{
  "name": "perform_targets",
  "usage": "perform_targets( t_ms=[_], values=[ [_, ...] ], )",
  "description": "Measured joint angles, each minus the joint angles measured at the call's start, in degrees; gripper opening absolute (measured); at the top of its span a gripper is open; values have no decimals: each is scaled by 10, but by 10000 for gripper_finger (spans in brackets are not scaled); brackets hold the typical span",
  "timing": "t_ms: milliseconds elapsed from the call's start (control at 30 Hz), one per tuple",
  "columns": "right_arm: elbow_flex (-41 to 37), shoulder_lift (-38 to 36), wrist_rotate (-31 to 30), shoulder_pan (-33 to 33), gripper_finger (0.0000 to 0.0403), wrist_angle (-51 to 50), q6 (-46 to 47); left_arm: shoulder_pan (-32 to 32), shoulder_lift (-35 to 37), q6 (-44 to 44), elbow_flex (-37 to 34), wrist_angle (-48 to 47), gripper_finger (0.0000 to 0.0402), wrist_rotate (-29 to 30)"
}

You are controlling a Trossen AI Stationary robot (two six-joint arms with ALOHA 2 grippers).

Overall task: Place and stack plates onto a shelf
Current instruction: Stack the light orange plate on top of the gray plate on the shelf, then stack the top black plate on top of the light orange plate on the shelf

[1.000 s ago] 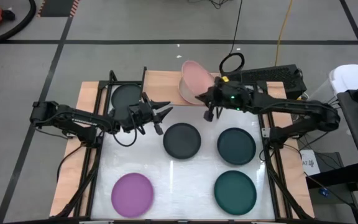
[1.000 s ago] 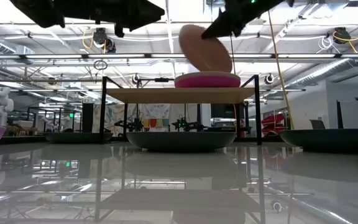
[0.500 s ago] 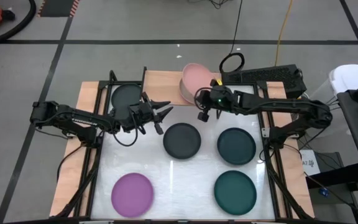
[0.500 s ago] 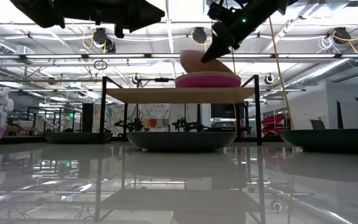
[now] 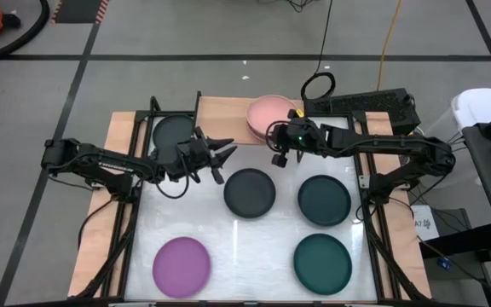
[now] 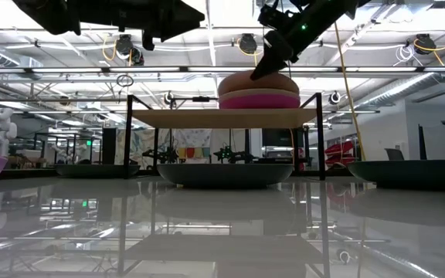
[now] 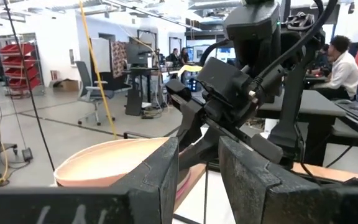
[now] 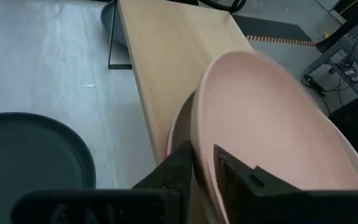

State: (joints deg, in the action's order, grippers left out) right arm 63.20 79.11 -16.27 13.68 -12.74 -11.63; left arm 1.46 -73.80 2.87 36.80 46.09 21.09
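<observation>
A pale pink plate (image 5: 269, 114) (image 6: 256, 81) lies on a magenta plate (image 6: 258, 100) at the right end of the shelf's wooden board (image 5: 224, 115) (image 6: 176, 117). My right gripper (image 5: 278, 147) (image 8: 205, 171) is at the pink plate's near rim, opening to let it go. My left gripper (image 5: 221, 153) (image 7: 199, 177) hovers open near the board's left front, holding nothing. On the table lie a charcoal plate (image 5: 250, 192), two dark teal plates (image 5: 324, 199) (image 5: 322, 263), a purple plate (image 5: 181, 266) and a dark plate (image 5: 174, 132). My right gripper is loosening around the pale pink plate's near rim (image 8: 204, 140), with one finger (image 8: 180, 163) on the outside and the other finger (image 8: 241, 180) inside the bowl. The fingers come slanting down from the near side. The plate lies about level on the magenta plate.
The board's left and middle part (image 5: 220, 109) is bare wood. A black keyboard (image 5: 361, 107) and a coiled cable (image 5: 318, 85) lie past the table's far right corner. People and desks (image 7: 344, 68) show in the room beyond.
My right gripper has moved down and a little toward the table's left. The pale pink plate, held steeply tilted above the shelf a second ago, has been tipped down until it lies flat on the magenta plate.
</observation>
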Motion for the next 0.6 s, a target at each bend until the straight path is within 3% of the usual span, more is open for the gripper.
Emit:
perform_targets(
  t_ms=[100,200,367,600],
  values=[
    [-2,-16,-1,-8,77,-15,-1,0,0,-10,0,-1,120,0],
    [0,-48,0,-23,87,-15,-11,1,0,-79,0,-5,120,0],
    [-1,-123,-1,-50,90,-34,-7,9,0,-85,0,-19,120,6],
    [-15,-248,-2,-95,90,-116,93,0,0,-112,5,-51,120,-2]
  ],
)
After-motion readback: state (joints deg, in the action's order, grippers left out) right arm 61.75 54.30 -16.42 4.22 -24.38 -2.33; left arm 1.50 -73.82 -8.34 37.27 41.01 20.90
